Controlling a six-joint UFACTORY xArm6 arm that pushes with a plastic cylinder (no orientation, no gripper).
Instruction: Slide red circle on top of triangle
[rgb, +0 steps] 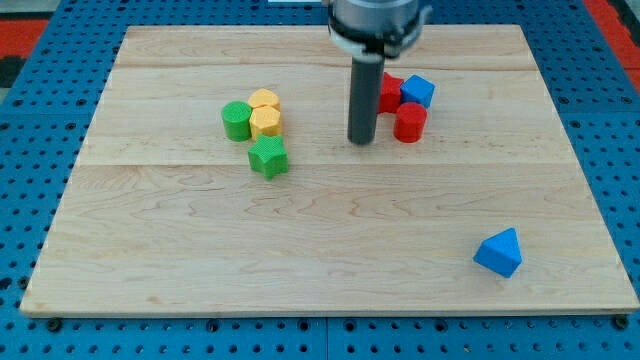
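A red circle block (409, 122) stands at the view's upper right, touching another red block (389, 92) partly hidden behind the rod and a blue block (417, 91) above it. A blue triangle (499, 252) lies alone at the view's lower right. My tip (361, 140) rests on the board just to the left of the red circle, a short gap apart, and far up and left of the blue triangle.
A cluster sits left of centre: a green round block (236, 120), two yellow blocks (265, 99) (266, 122) and a green star-like block (268, 157). The wooden board (150, 250) lies on a blue pegboard.
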